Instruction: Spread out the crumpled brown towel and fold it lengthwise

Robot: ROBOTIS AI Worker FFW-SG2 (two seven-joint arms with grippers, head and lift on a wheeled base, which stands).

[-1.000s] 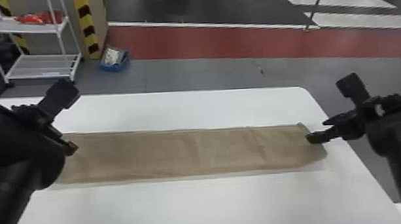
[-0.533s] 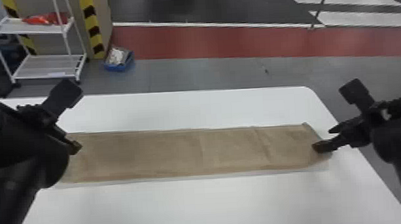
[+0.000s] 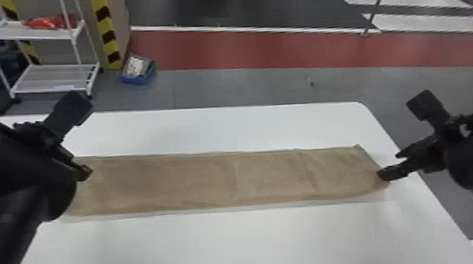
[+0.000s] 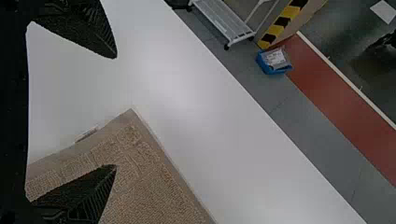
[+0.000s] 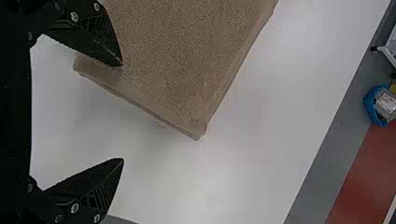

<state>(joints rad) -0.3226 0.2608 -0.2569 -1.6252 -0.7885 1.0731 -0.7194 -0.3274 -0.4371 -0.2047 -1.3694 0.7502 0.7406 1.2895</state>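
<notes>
Soft light brightens the smooth white rectangular table (image 3: 253, 241) towards six o'clock; faint shadow edges the textured brown cloth towel (image 5: 177, 56).

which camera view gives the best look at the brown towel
The head view, because the towel shows there as a long flat strip, though its left end is partly hidden. The left wrist view shows a corner of that end close up; the right wrist view shows the other end's layered edge.

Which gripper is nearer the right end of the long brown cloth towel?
Right: the right gripper is at that end of the towel; the left gripper is at the other.
</notes>
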